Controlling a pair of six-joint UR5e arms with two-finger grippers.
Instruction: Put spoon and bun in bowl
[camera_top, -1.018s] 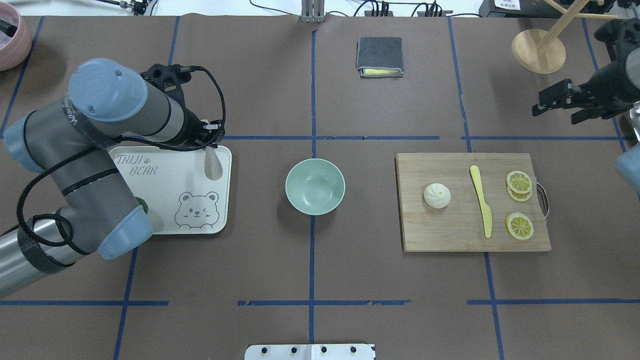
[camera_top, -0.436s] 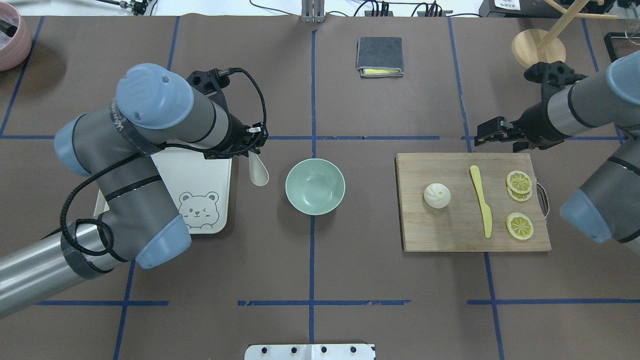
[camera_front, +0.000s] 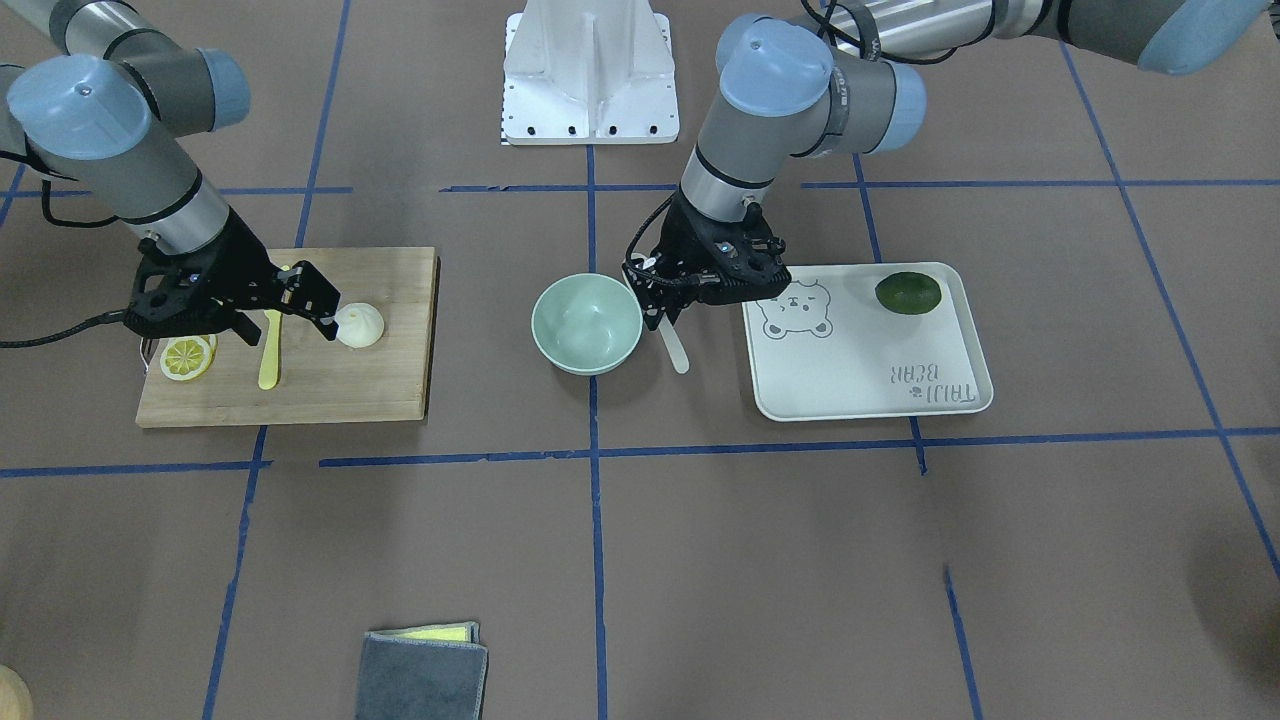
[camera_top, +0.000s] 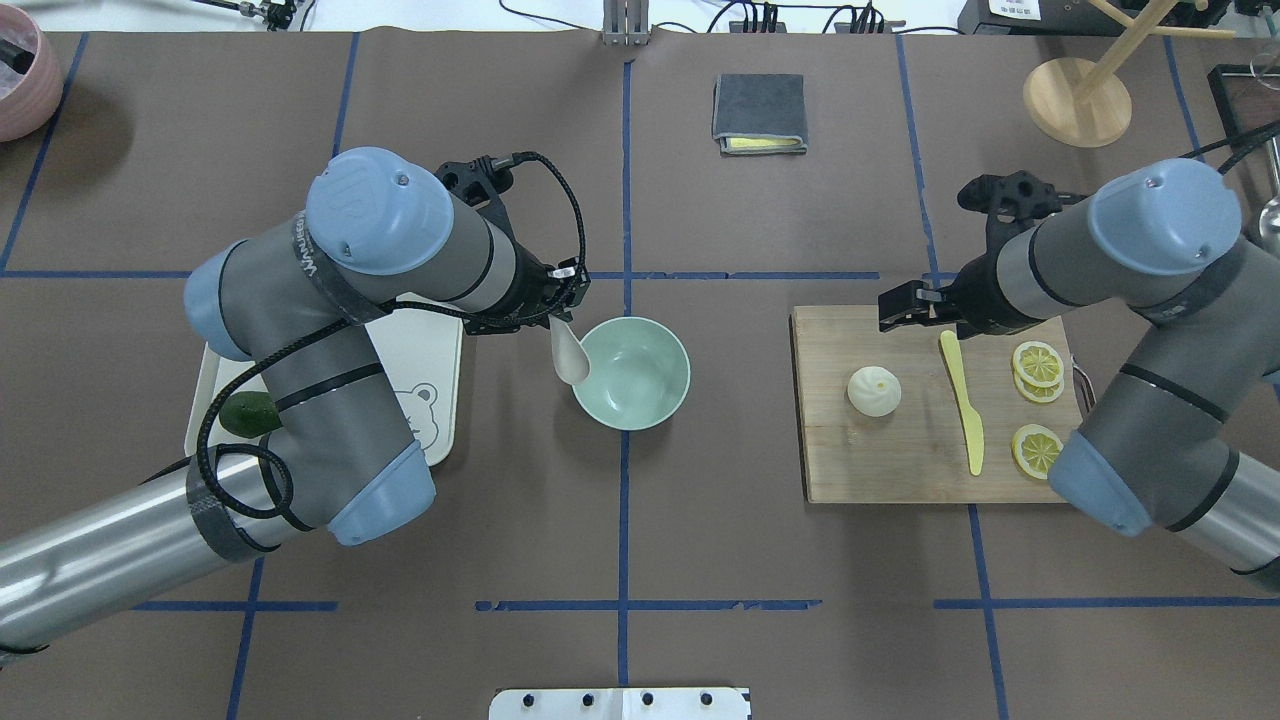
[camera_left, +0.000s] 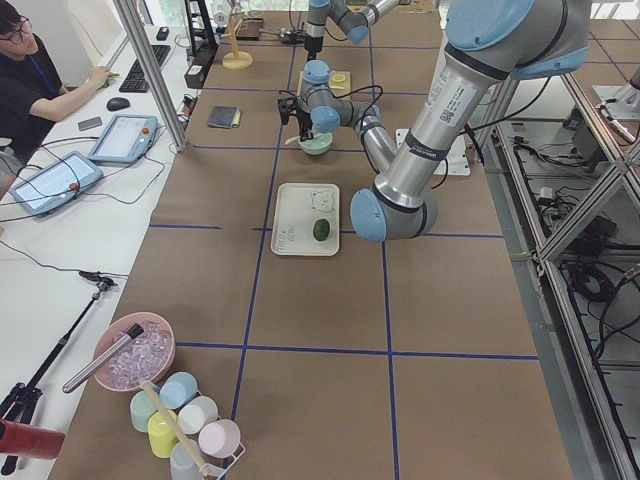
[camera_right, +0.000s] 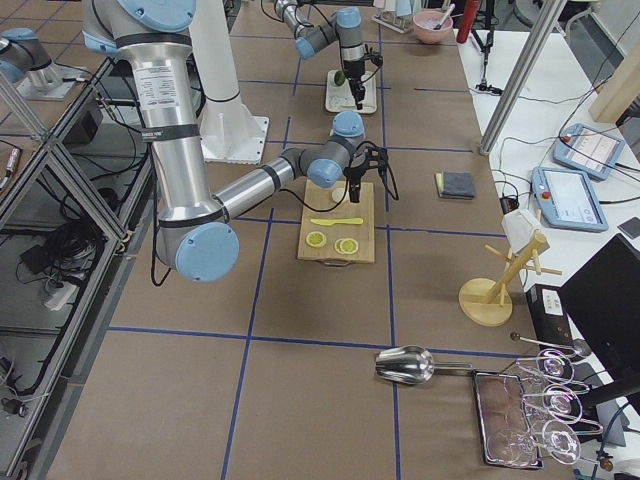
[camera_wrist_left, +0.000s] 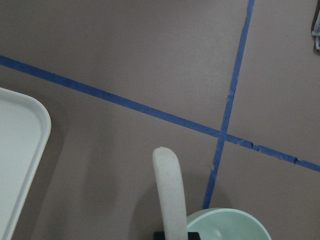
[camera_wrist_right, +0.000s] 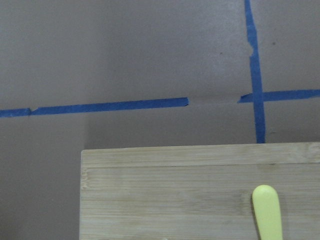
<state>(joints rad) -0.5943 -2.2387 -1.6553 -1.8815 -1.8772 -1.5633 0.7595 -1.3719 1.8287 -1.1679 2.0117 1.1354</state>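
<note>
My left gripper (camera_top: 556, 308) is shut on the handle of the pale spoon (camera_top: 569, 358). The scoop hangs down at the left rim of the mint-green bowl (camera_top: 640, 378). In the front view the spoon (camera_front: 673, 345) hangs just beside the bowl (camera_front: 587, 322), below my left gripper (camera_front: 655, 295). The left wrist view shows the spoon (camera_wrist_left: 170, 192) over the bowl's edge (camera_wrist_left: 227, 225). The white bun (camera_top: 874, 390) lies on the wooden cutting board (camera_top: 900, 460). My right gripper (camera_top: 900, 308) is open and empty above the board's far edge, short of the bun (camera_front: 360, 325).
A yellow plastic knife (camera_top: 964, 400) and lemon slices (camera_top: 1038, 362) lie on the board right of the bun. The white bear tray (camera_top: 435, 350) with a dark green fruit (camera_top: 250, 413) sits left of the bowl. A grey folded cloth (camera_top: 759, 112) and a wooden stand (camera_top: 1077, 100) are at the far side.
My left arm has carried the spoon right from the tray to the bowl's left rim. My right arm has swung in from the right edge to the board's far edge.
</note>
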